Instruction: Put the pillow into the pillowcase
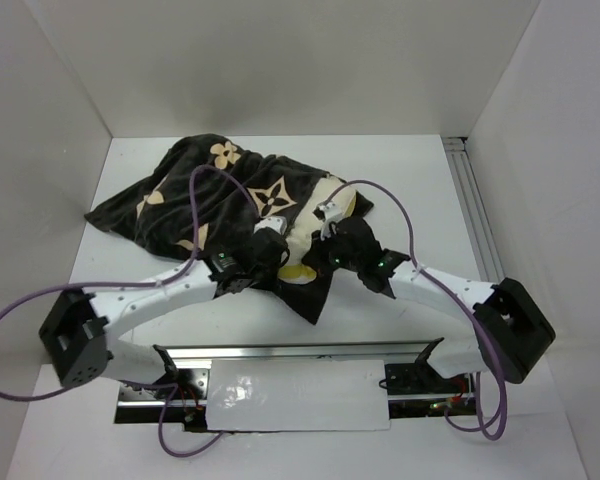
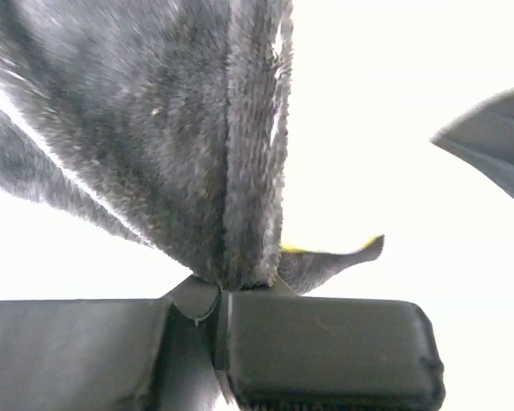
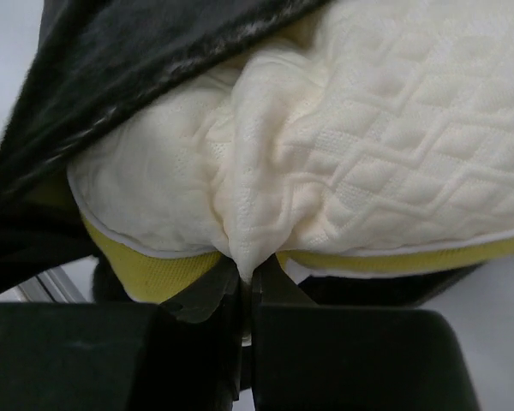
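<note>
Left jaws: pinched shut on a fold of the pillowcase point(image 2: 197, 128) mouth. Right jaws: shut on the pillow point(image 3: 385, 137) at its near corner. Pillow judged mostly inside the pillowcase, on the table point(image 1: 400, 165); yellow-edged near end not yet in. Count: one pillow, one pillowcase.

The pillowcase point(image 1: 210, 195) covers the table point(image 1: 400, 165) from the centre out to ten o'clock, with the pillow point(image 1: 300, 245) bulging from its near end. There is open surface from one to three, up to the rail point(image 1: 475, 210). The left arm point(image 1: 150, 295), right arm point(image 1: 440, 290) and looping cables point(image 1: 411, 225) block eight and four o'clock.
</note>
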You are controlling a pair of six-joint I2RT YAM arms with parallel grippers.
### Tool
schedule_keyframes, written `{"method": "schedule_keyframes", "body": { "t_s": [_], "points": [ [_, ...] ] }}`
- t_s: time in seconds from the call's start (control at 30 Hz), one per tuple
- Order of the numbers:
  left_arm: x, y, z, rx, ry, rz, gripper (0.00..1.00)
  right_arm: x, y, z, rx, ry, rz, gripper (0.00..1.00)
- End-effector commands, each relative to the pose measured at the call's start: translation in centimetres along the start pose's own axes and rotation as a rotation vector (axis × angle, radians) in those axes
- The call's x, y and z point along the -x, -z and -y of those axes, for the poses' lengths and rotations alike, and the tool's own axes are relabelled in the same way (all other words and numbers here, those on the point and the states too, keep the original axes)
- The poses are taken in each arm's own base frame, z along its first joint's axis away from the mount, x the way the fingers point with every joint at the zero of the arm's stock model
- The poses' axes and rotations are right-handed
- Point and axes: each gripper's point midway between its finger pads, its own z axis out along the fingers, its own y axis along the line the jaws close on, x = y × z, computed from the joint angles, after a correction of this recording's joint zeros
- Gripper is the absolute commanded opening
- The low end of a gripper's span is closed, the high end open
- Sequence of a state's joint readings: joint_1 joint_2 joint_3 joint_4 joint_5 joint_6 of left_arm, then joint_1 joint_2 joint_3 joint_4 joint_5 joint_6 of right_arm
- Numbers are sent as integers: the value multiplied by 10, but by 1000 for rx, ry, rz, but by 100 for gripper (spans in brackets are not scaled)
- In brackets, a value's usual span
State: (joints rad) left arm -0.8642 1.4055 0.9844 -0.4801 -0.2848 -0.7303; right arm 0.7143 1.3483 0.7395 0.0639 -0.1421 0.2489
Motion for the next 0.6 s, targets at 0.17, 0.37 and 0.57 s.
{"method": "schedule_keyframes", "body": {
  "t_s": [0.17,0.37,0.57],
  "points": [
    [80,144,91,-428,-133,269,0,135,41,-85,380,12,706,0],
    [114,200,126,-573,-224,342,0,192,105,-121,501,-26,1162,0],
    [106,216,139,-649,-294,287,0,120,-20,-126,451,-69,811,0]
  ]
}}
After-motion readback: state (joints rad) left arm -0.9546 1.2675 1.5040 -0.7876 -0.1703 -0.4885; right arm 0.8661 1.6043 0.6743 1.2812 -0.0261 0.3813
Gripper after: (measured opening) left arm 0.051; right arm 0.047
